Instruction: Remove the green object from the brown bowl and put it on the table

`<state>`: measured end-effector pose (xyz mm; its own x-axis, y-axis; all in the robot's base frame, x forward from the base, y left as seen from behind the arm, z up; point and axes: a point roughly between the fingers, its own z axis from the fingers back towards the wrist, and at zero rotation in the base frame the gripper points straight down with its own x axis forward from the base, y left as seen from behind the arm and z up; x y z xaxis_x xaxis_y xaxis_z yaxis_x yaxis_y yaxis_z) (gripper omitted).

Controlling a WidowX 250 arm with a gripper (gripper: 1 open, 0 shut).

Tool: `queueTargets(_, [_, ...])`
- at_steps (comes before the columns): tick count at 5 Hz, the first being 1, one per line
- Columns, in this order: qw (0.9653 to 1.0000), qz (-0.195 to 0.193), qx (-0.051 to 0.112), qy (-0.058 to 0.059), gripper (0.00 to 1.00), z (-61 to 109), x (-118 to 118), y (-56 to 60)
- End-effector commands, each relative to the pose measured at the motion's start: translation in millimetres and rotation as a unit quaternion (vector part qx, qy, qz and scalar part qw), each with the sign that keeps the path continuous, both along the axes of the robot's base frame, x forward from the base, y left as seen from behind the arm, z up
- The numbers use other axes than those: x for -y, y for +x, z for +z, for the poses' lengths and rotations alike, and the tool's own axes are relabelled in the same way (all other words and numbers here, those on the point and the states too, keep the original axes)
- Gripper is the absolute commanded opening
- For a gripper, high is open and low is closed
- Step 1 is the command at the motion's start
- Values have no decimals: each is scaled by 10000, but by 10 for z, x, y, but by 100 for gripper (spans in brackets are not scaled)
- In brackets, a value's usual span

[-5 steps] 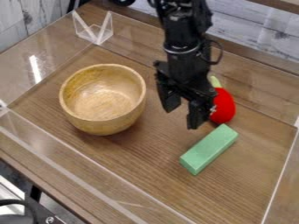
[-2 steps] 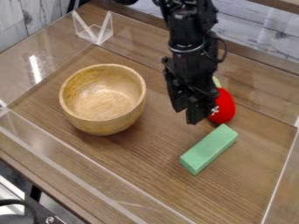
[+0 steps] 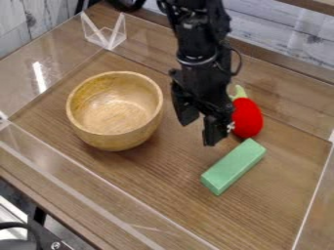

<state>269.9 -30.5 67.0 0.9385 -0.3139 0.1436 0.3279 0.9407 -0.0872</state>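
The mint-green object lies flat on the table, to the right of the brown bowl and outside it. The bowl's inside looks empty. My gripper points straight down between the bowl and the green object, just above the tabletop. Its two black fingers stand apart, open, with nothing between them. The fingertips hang a short way up and to the left of the green object's far end, not touching it.
A red strawberry-like toy sits just right of the gripper, partly behind it. Clear acrylic walls edge the tabletop. A clear folded stand is at the back left.
The fingers narrowed briefly, then spread again. The gripper stays in about the same spot, and the green object and bowl have not moved.
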Motion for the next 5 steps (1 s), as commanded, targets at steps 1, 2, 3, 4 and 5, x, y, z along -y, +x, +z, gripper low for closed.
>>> queueTargets(1, [9988, 401, 263, 17, 100, 156, -96, 3])
queueTargets(2, [9983, 525, 246, 33, 0, 170, -132, -8])
queueTargets(3, [9973, 709, 191, 42, 100, 215, -152, -53])
queueTargets(4, [9955, 932, 169, 50, 100, 257, -164, -89])
queueTargets(5, [9952, 965, 119, 66, 100, 125, -231, -1])
